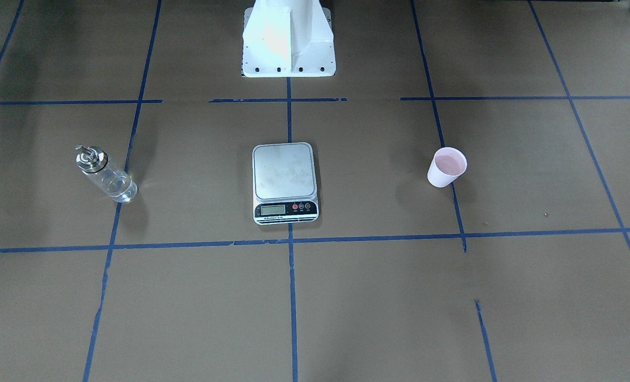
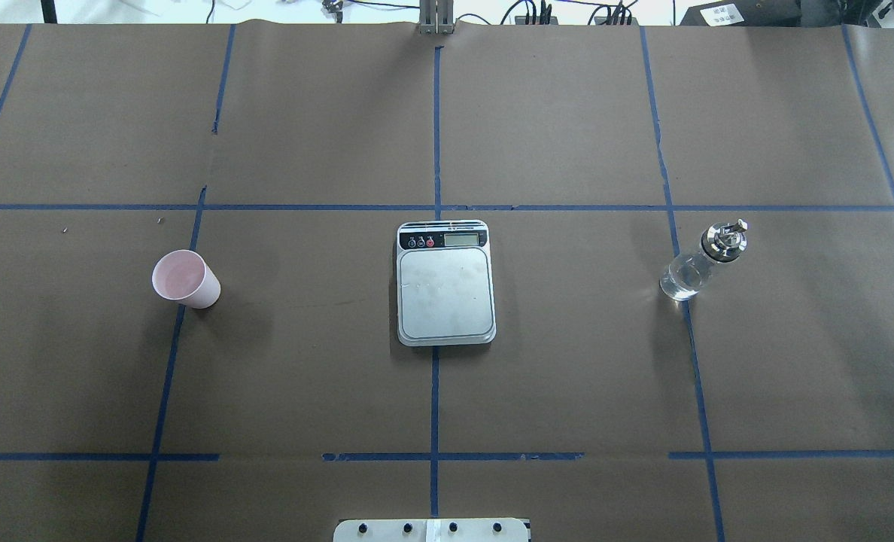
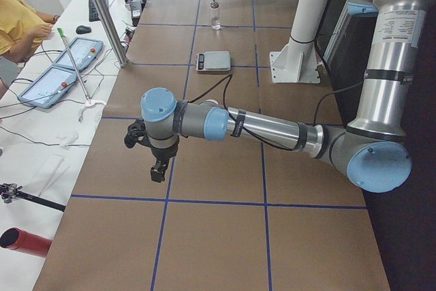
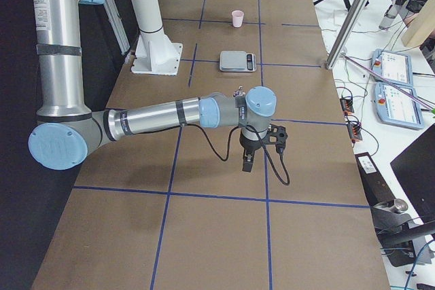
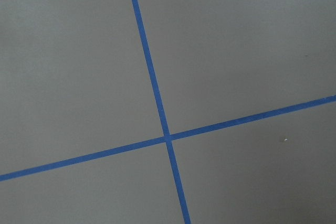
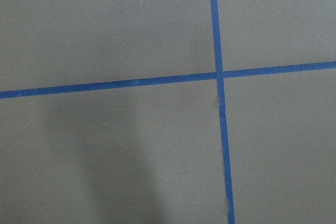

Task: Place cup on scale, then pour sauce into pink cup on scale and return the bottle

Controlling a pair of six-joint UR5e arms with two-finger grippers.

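No legible text; scale (image 1: 284, 171) front-strip print too small.

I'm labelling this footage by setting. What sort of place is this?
Probably a robotics lab rigged for recording manipulation trials: a paper-covered table marked with a blue tape grid, the left arm and right arm mounted beside it, and what look like control panels with cables on a side bench.

Overhead and front views opposed, sharing scale (image 2: 445, 290)
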